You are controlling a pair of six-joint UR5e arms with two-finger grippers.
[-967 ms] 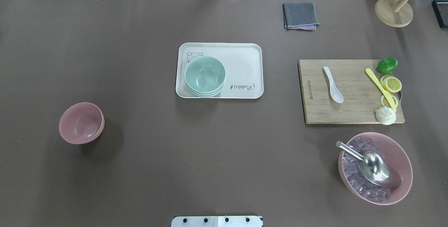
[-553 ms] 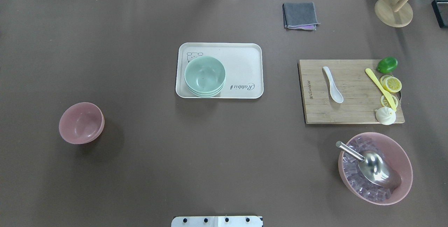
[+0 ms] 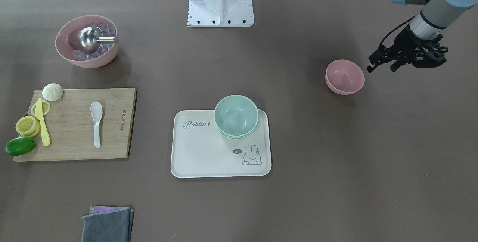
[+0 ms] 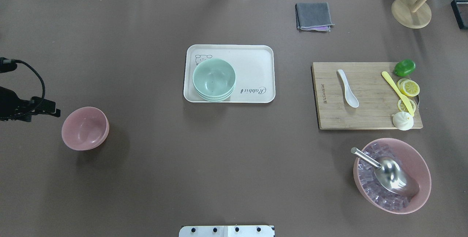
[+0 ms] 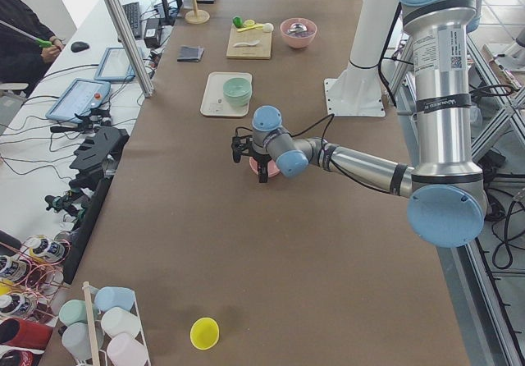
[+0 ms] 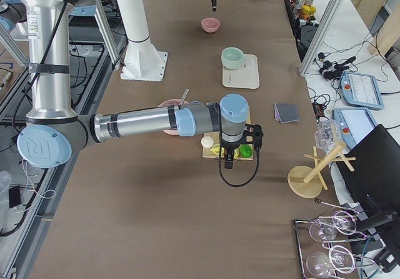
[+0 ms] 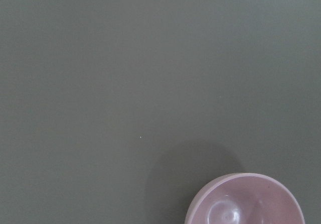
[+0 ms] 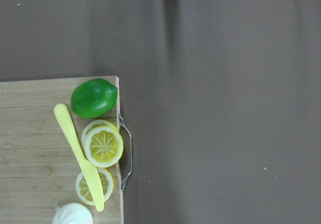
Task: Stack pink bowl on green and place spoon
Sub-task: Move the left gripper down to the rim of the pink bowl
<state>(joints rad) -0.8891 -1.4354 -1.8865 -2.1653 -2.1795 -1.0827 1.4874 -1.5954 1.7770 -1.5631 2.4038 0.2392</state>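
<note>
The small pink bowl stands upright on the table at the left, also in the front view and the left wrist view. A stack of green bowls sits on the white rabbit tray. A white spoon lies on the wooden cutting board. My left gripper hovers just outside the pink bowl, open and empty. My right gripper shows only in the exterior right view, over the board's lime end; it is open.
A lime, lemon slices, a yellow knife and a white bun lie at the board's right end. A large pink bowl holds ice cubes and a metal scoop. A grey cloth and a wooden stand are at the back.
My left arm has come into the overhead view from the left edge and now sits beside the pink bowl. The bowls, spoon and tray have not moved.
</note>
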